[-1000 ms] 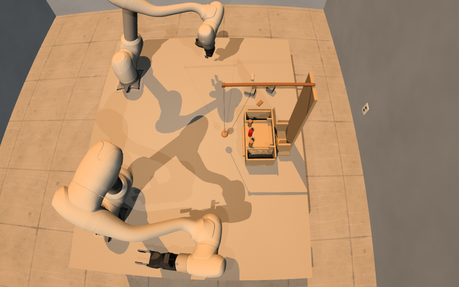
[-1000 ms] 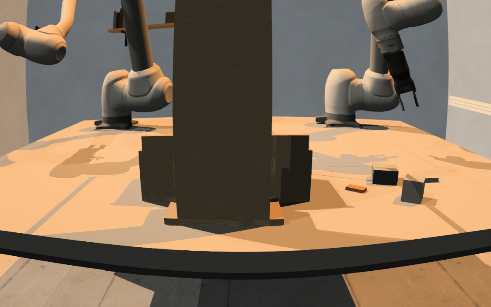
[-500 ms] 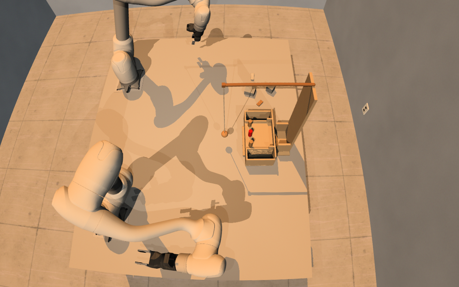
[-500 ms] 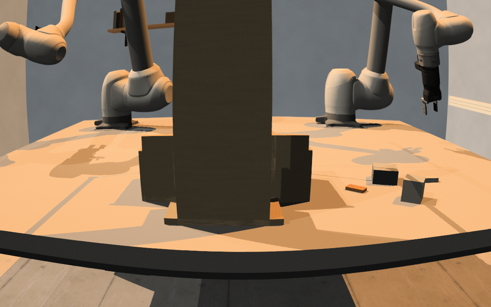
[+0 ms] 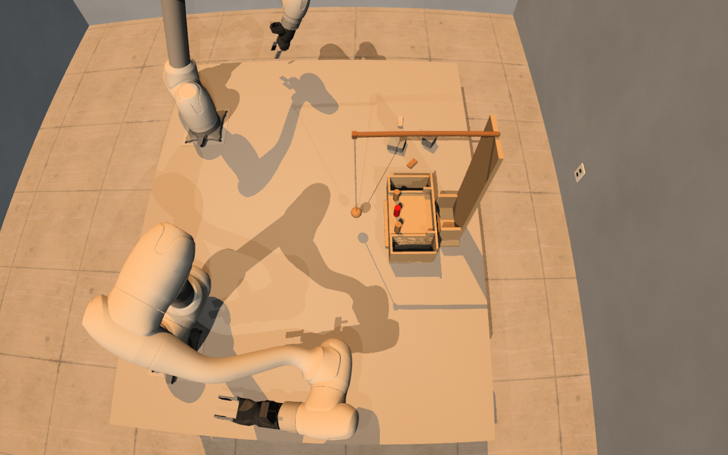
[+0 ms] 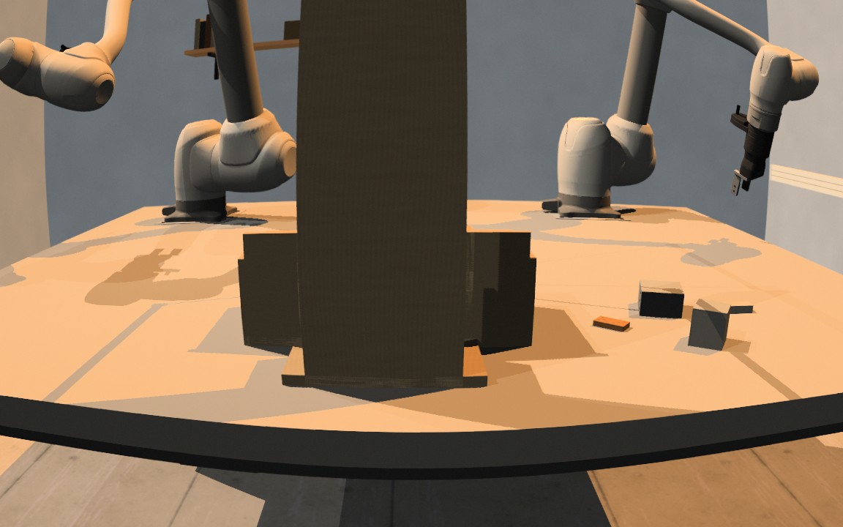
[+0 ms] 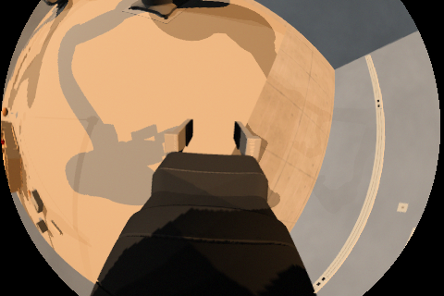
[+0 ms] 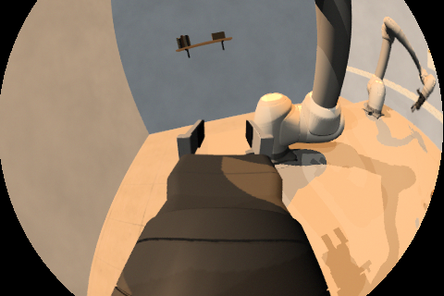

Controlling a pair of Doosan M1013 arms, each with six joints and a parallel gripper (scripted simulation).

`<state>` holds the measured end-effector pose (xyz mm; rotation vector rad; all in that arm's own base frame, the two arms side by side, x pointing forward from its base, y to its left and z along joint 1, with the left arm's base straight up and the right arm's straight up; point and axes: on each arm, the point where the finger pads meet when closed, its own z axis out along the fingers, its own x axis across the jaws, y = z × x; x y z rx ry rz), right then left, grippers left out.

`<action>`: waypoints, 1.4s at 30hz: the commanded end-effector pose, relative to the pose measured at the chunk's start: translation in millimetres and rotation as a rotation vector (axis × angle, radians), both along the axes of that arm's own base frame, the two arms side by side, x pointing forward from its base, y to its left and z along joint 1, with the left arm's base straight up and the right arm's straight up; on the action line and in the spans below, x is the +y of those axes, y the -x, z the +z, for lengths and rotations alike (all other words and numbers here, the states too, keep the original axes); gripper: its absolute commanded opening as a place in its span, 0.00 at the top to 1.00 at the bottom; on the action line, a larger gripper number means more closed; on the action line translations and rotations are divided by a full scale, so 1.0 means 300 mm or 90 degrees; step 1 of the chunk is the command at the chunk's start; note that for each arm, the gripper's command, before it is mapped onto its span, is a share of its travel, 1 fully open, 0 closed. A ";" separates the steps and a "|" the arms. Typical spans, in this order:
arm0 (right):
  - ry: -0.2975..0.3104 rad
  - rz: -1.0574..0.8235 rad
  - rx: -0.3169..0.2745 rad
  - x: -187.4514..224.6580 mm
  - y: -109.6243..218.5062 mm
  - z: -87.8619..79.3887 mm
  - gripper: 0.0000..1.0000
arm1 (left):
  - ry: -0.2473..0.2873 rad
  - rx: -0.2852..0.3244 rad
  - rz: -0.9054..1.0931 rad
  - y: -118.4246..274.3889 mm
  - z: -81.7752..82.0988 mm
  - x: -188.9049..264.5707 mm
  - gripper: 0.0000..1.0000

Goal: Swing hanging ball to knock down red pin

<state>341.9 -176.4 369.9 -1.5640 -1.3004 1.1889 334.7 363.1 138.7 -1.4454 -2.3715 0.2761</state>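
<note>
Left claw (image 5: 277, 50) (image 6: 740, 184) (image 7: 214, 134) (image 8: 415, 108) stood wide, nothing between its fingers, raised well apart from the ball (image 5: 356, 212) and pointing downward. The right claw (image 5: 220, 407) (image 8: 225, 129) was wide too and just as empty, held out level on the opposite side of the bench (image 5: 423, 368) (image 6: 575, 406) (image 7: 162, 79) (image 8: 361, 185), its fingers turned away from the tray (image 5: 412, 256). The ball hung on its cord (image 5: 355, 172) below the end of the long beam (image 5: 426, 134), apart from the pins and with neither claw near it. On the deck (image 5: 418, 212), the red pin (image 5: 397, 210) was upright, between two tan pins that stood up as well, so it had yet to be knocked over. The tall stand panel (image 5: 477, 175) (image 6: 382, 196) rose beyond the tray. A small orange block (image 5: 412, 163) (image 6: 610, 323) lay flat near the tray, with two dark blocks (image 5: 429, 141) (image 6: 660, 304) and a slim pale one (image 5: 400, 121) (image 6: 741, 308) farther off.
</note>
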 end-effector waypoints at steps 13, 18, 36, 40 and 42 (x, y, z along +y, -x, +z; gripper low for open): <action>0.000 0.000 -0.001 0.000 0.000 0.002 0.00 | 0.114 0.056 0.337 0.643 0.001 0.090 0.00; 0.000 0.000 -0.001 0.000 0.000 0.002 0.00 | 0.151 0.064 0.431 0.794 0.009 0.063 0.00; 0.000 0.000 -0.001 0.000 0.000 0.002 0.00 | 0.248 0.069 0.649 1.096 0.043 -0.055 0.00; 0.000 0.000 -0.001 0.000 0.000 0.002 0.00 | 0.264 0.067 0.684 1.137 0.050 -0.079 0.00; 0.000 0.000 -0.001 0.000 0.000 0.002 0.00 | 0.271 0.067 0.698 1.154 0.053 -0.089 0.00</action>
